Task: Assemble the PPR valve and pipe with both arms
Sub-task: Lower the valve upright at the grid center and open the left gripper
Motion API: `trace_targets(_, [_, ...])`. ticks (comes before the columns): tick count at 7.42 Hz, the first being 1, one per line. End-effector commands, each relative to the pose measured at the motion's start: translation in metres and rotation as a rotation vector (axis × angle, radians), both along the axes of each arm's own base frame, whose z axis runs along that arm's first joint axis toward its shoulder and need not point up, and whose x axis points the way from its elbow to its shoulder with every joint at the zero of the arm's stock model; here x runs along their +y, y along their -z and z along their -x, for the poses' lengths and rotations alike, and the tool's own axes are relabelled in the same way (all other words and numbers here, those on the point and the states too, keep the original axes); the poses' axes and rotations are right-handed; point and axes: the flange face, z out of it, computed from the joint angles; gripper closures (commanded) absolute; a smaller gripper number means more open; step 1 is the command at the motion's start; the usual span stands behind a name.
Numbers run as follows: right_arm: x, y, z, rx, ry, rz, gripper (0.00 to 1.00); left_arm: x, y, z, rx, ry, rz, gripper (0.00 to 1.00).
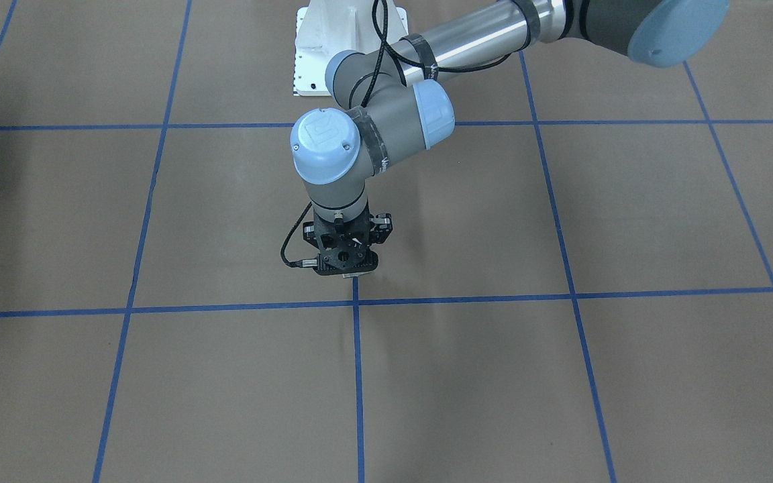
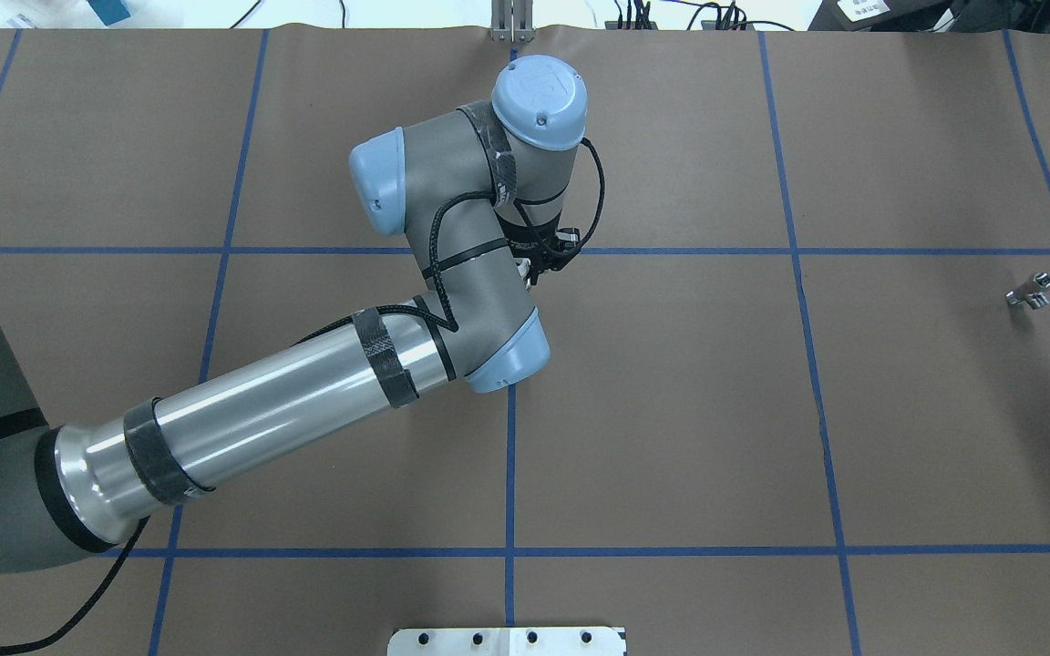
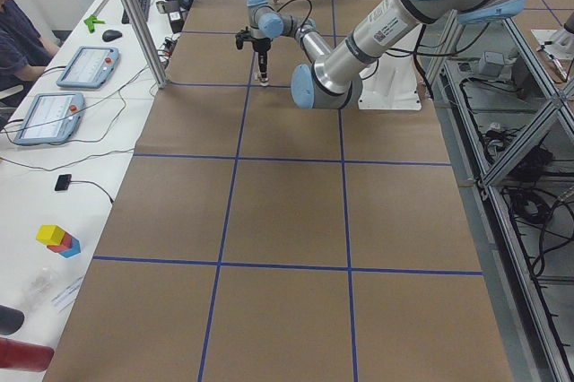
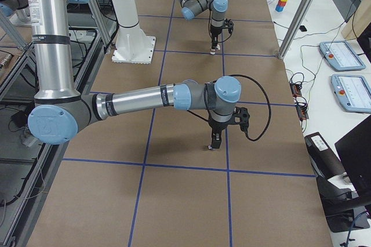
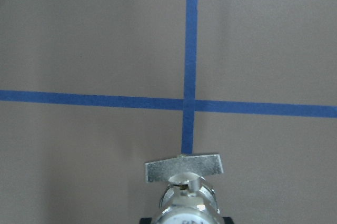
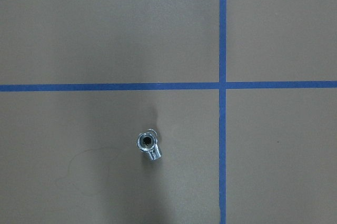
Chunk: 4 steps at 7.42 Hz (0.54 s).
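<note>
Left gripper (image 1: 349, 270) clamps the PPR valve (image 5: 187, 197). The pipe (image 6: 149, 146) lies well to the valve's right. Right gripper (image 4: 214, 144): empty; cannot tell whether it is open or closed.

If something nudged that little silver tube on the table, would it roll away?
The pipe has a side branch, so lying on its side it would probably not roll away. Its shiny metal surface may be slippery to grip. It looks rigid and, being so small, is probably light.

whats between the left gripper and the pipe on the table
Nothing: in the overhead view only bare brown paper and one blue tape line separate the left gripper, holding the valve, from the pipe lying off to its right.
</note>
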Motion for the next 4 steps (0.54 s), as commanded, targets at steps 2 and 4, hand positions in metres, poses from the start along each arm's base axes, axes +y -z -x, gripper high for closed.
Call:
trace_targets(2, [0.0, -0.0012, 0.0, 0.0, 0.0, 0.003, 0.0, 0.0024, -0.0047, -0.0025, 0.004, -0.005, -0.002, 1.0])
trace_targets(4, [-0.0001, -0.002, 0.0, 0.0, 0.0, 0.004, 0.0, 0.0033, -0.0043, -0.0033, 0.007, -0.007, -0.004, 1.0])
